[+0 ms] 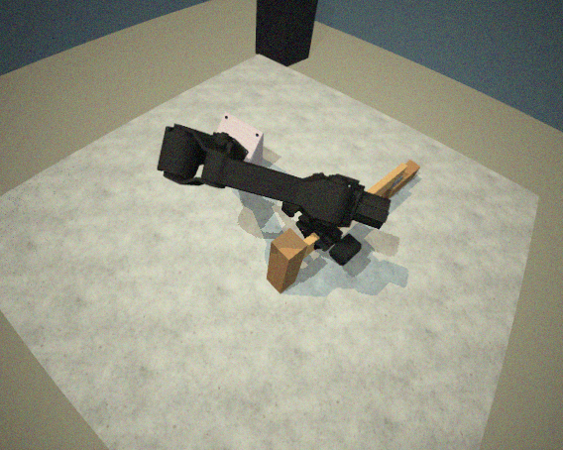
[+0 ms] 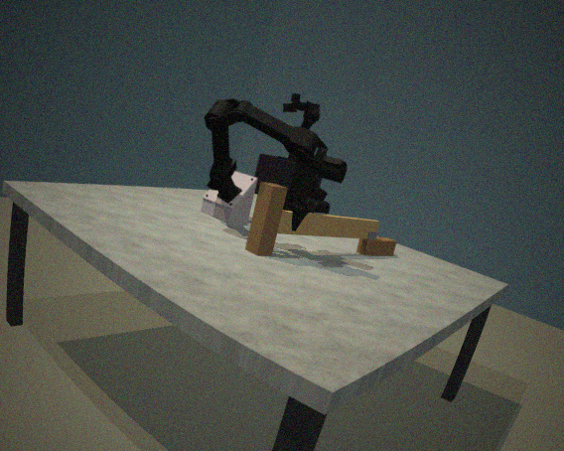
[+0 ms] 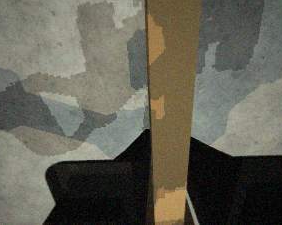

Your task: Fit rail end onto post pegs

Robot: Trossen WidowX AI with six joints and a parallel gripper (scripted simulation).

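The rail [image 1: 388,180] [image 2: 337,225] [image 3: 173,89] looks like smooth, pale matt wood; the post [image 1: 285,260] [image 2: 266,219] is a browner wood. The pincer [image 1: 324,237] [image 2: 299,219] [image 3: 159,133] seems dull black plastic or metal, hard to say, and the table [image 1: 230,347] [image 2: 280,293] [image 3: 36,29] has a mottled, stone-like surface.
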